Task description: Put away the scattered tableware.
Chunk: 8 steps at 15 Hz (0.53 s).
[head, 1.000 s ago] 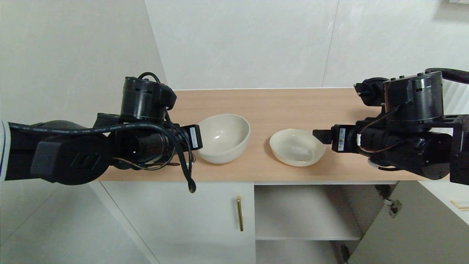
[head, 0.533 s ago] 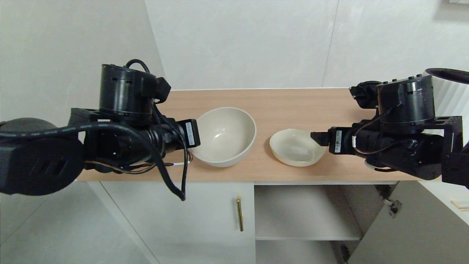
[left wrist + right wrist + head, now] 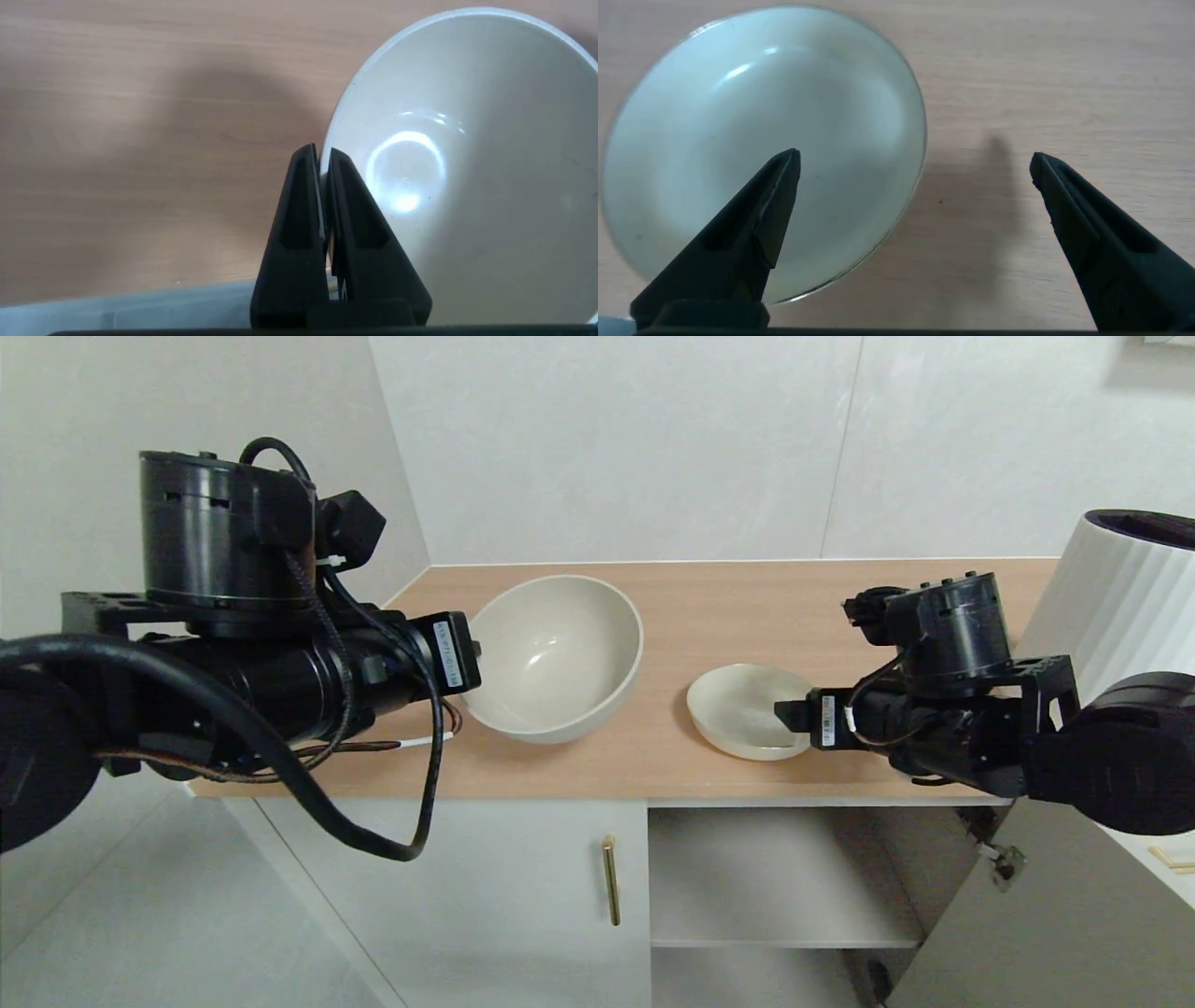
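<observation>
Two bowls: left hand pinches the big bowl by its rim, tilted above the counter; level it before carrying. Right hand, wide, straddles the rim of the small bowl on the counter; it should close squarely.

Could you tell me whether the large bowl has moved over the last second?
Yes. The large bowl, pinched at its rim by the left gripper, has risen and shifted slightly left, away from the small dish.

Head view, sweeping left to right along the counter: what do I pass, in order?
Left hand, clamped on the rim of the large bowl → small dish → right hand, open at the dish's edge → white ribbed container.
</observation>
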Motion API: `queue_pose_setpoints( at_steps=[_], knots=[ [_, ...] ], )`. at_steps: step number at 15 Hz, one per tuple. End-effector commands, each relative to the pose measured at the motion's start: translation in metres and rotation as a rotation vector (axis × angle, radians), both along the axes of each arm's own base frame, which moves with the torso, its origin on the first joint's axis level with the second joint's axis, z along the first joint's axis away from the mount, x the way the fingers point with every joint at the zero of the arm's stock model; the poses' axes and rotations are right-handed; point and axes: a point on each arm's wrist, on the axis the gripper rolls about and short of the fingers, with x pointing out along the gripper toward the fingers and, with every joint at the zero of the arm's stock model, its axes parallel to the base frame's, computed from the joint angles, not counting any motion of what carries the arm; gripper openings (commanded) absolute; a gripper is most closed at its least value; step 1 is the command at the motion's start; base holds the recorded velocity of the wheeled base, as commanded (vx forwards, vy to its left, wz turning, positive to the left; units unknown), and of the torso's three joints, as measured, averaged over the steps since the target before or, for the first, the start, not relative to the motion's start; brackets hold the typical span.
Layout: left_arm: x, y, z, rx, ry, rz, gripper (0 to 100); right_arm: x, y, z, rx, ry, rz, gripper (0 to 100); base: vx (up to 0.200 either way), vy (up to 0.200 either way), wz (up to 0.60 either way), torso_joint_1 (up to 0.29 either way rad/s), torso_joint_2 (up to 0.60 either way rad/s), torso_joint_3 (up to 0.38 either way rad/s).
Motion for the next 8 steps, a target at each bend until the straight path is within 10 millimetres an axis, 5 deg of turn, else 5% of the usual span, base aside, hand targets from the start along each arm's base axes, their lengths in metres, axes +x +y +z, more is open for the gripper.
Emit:
queue_pose_setpoints(
  at_steps=[1, 3, 4, 8],
  knots=[
    [-0.0019, 0.0011, 0.0025, -0.005, -0.008, 0.001, 0, 0.0039, 0.0014, -0.0062, -0.009, 0.015, -0.003, 100, 0.0, 0.0, 0.0, 0.0, 0.0, 0.0],
    [-0.0024, 0.0009, 0.003, -0.006, -0.01, -0.001, 0, 0.0039, 0.002, -0.0068, -0.008, 0.017, -0.003, 100, 0.0, 0.0, 0.0, 0.0, 0.0, 0.0],
    [-0.0019, 0.0011, 0.0024, -0.004, -0.007, 0.001, 0, 0.0044, 0.0024, -0.0078, -0.009, 0.02, -0.001, 0, 0.0, 0.0, 0.0, 0.0, 0.0, 0.0],
    [-0.0002, 0.0002, 0.0002, 0.001, -0.001, 0.0, 0, 0.0004, 0.0012, -0.0006, 0.015, 0.004, 0.001, 0, 0.0, 0.0, 0.0, 0.0, 0.0, 0.0]
  ],
)
